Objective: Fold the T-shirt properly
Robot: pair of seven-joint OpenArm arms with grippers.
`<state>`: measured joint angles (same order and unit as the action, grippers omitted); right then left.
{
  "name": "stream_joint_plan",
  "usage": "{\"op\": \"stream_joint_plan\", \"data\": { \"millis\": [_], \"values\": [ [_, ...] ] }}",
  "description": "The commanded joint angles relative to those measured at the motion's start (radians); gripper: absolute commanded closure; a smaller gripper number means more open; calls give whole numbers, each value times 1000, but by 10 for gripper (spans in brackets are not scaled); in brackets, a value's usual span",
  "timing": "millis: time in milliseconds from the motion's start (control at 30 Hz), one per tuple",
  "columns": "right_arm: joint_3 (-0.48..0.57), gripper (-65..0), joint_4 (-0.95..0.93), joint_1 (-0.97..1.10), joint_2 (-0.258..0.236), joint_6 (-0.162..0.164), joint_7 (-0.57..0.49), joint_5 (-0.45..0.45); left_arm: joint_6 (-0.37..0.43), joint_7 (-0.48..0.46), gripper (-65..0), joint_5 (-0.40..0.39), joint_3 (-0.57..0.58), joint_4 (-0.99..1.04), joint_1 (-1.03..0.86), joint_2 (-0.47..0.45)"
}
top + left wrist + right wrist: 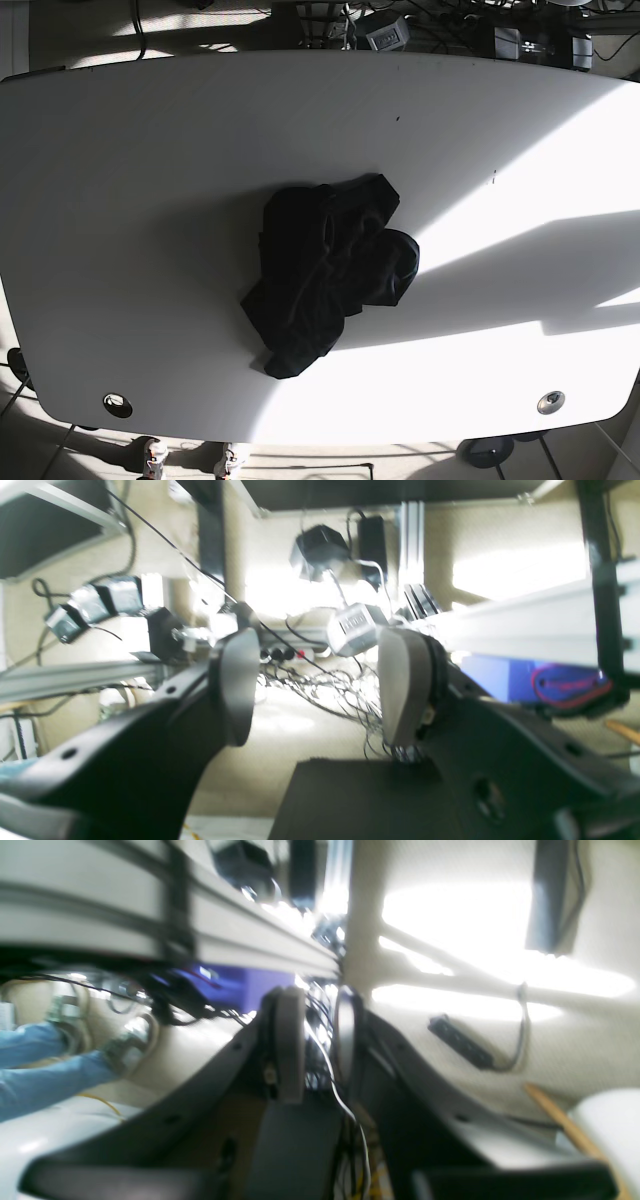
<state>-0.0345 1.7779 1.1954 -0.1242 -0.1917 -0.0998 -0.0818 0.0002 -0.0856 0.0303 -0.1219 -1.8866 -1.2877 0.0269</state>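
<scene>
Base view: black T-shirt (328, 270) crumpled on white table (150, 200), folding unstarted; left gripper (315, 685) wide apart, right gripper (316, 1040) narrowly parted, both empty.

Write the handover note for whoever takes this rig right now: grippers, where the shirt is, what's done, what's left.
Left gripper: open, holding nothing, pointed at the frame and cables rather than the table.
Right gripper: narrow gap between the fingers, nothing clamped; whether it counts as open or shut is unclear.
Black T-shirt: crumpled in a heap near the middle of the white table, neither arm visible above it in the base view.
Done: nothing.
Left: spread it flat, then all the folds.
</scene>
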Motion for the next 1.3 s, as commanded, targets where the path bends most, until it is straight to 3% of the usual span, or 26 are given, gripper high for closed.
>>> {"op": "stream_joint_plan", "data": {
  "millis": [33, 167, 433, 533, 600, 667, 833, 933, 1033, 1167, 1300],
  "values": [
    [-43, -116, 81, 28, -5, 11, -15, -5, 1, -19, -339, 1, -2, -47, -21, 1],
    [-55, -116, 167, -19, -12, 7, -16, -5, 1, -26, -340, 1, -28, -120, -21, 5],
    [-48, -122, 175, -320, -12, 4, -18, -5, 1, -24, -347, 1, -26, -120, 158, 21],
    [-48, -125, 173, -403, -12, 2, -16, -5, 1, -23, -428, 1, -28, -118, 190, 46],
    [-48, -185, 172, -473, -12, -38, -15, -5, 1, -23, -489, 1, -28, -118, 196, 44],
    [-48, -296, 168, -536, -9, -82, -13, -5, 1, -23, -481, 1, -26, -118, 199, 46],
    [-15, -504, 168, -719, -5, -110, 153, -6, 1, -21, -478, 7, -28, -118, 227, 43],
    [32, -530, 167, -831, -4, -144, 271, -6, 1, -21, -478, 9, -28, -117, 227, 43],
    [115, -533, 122, -955, -2, -144, 368, -6, 1, -21, -478, 9, -28, -117, 227, 46],
    [198, -533, -3, -1080, 14, -142, 386, -6, 1, -21, -478, 9, -28, -117, 227, 46],
    [201, -533, -125, -1150, 45, -142, 386, 3, 1, -21, -478, 9, -28, -117, 227, 44]
  ]
}}
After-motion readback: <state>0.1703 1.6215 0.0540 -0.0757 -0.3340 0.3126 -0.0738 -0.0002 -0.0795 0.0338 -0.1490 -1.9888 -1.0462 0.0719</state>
